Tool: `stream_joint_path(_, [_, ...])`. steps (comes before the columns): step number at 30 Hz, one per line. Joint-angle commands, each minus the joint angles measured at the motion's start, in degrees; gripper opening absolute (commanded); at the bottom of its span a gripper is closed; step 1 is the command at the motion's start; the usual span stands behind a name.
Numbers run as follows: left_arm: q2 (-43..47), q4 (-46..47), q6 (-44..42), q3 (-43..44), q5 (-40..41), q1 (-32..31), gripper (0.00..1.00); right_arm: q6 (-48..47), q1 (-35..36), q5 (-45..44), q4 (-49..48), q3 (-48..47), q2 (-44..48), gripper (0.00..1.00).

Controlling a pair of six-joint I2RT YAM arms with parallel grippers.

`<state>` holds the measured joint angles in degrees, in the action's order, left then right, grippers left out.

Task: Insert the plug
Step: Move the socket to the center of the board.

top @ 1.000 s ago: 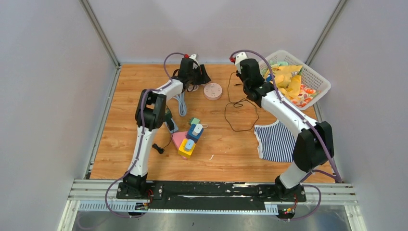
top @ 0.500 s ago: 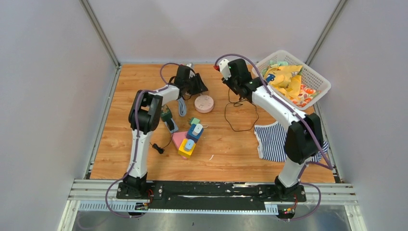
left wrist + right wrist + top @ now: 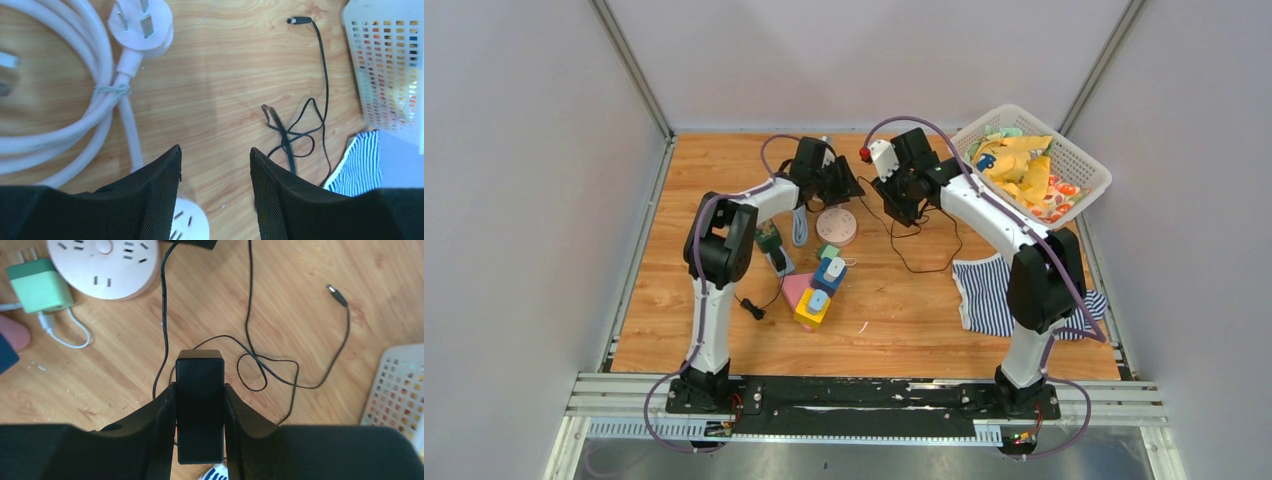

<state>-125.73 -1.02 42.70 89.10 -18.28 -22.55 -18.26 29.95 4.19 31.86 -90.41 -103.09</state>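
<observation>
Right gripper (image 3: 200,390): clamped on black adapter (image 3: 199,371). Left gripper (image 3: 215,167): jaws apart, nothing held, just beside round white socket (image 3: 836,226), far centre.

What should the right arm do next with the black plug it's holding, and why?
Probably carry it over to the round white socket. The right gripper is shut on the black plug, but the socket sits off in a far corner of the right wrist view, not under the plug.

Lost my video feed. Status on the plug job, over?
Left fingers apart, empty, by the round socket hub. Right fingers shut on black adapter, short of the hub. Green charger beside hub; top outlets unblocked.
</observation>
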Motion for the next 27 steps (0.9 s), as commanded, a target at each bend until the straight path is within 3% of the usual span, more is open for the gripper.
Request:
stream_joint_path(1, [6.6, -10.5, -8.7, 1.0, 3.1, 1.1, 0.55, -3.9, -0.2, 6.1, -0.4, 0.8, 2.7, 0.00])
stream_joint_path(5, [10.3, -17.7, -14.3, -1.5, 8.3, 1.3, 0.57, -4.0, -0.6, 4.2, -0.4, 0.3, 2.9, 0.00])
stream_joint_path(9, [10.8, -18.0, -16.2, -4.2, 11.6, 1.4, 0.61, -3.2, -1.3, 3.1, -0.4, 1.0, 3.5, 0.00])
stream_joint_path(13, [7.0, -19.0, -15.6, -0.1, 15.3, 1.4, 0.59, -2.8, -1.4, 4.4, -0.9, 2.1, 5.0, 0.00])
stream_joint_path(17, [4.0, -12.8, -14.3, 1.7, 15.6, 1.1, 0.54, -2.9, -1.5, 3.1, -1.8, 3.7, 6.6, 0.00])
stream_joint_path(27, [-4.5, -12.6, -15.2, 9.0, 11.7, -0.9, 0.51, -4.5, -9.2, -11.9, 2.9, 5.3, 11.1, 0.00])
